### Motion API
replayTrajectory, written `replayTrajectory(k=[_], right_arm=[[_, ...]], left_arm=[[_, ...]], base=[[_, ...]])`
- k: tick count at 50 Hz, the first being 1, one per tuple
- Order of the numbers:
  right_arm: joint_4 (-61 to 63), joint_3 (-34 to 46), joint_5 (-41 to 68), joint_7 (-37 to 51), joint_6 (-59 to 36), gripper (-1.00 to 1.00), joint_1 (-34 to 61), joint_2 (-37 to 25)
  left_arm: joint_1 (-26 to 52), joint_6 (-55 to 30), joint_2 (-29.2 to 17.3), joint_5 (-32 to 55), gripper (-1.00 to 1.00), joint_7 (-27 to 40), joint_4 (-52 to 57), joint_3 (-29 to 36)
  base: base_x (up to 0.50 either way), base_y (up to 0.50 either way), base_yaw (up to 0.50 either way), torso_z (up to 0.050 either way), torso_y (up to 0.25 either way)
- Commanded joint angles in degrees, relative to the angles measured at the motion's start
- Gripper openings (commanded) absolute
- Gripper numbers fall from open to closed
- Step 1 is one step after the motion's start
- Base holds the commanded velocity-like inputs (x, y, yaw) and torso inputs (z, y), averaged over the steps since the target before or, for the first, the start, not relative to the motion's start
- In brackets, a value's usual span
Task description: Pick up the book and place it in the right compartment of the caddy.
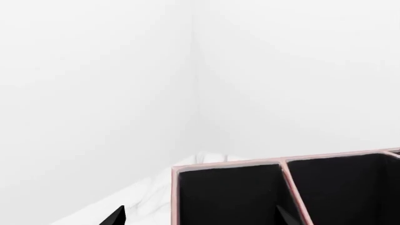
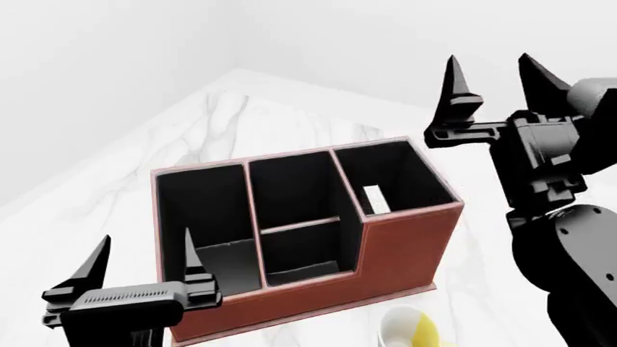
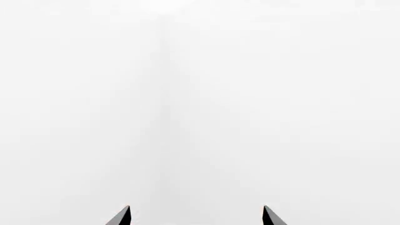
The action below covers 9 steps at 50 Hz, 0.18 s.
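Right tool [image 2: 492, 76] open above caddy [image 2: 405, 246], book [image 2: 374, 200] inside right compartment [image 2: 391, 173]

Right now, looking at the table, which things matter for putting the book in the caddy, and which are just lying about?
Part of the job:
- the caddy
- the right compartment, with white page edges showing inside, probably the book
- right gripper, open and empty
- left gripper, open and empty

Just lying about:
- the mug, white and yellow, in front of the caddy
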<state>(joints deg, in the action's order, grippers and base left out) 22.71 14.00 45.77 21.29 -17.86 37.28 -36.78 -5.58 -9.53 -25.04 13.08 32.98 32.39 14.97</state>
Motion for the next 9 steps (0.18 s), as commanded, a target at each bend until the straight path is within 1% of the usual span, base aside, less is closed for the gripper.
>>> replayTrajectory(k=[1, 9], right_arm=[[8.4, -4.4, 0.3, 3.2, 2.8, 1.0, -3.7, -3.2], [12.0, -7.7, 1.6, 5.1, 3.8, 1.0, -6.2, -5.1]], left_arm=[[-0.3, 0.7, -0.2, 0.5, 1.0, 0.0, 0.6, -0.4], [-0.5, 1.5, -0.4, 0.8, 1.0, -0.2, 0.9, -0.5]], base=[[0.0, 0.0, 0.0, 0.0, 0.0], [0.0, 0.0, 0.0, 0.0, 0.0]])
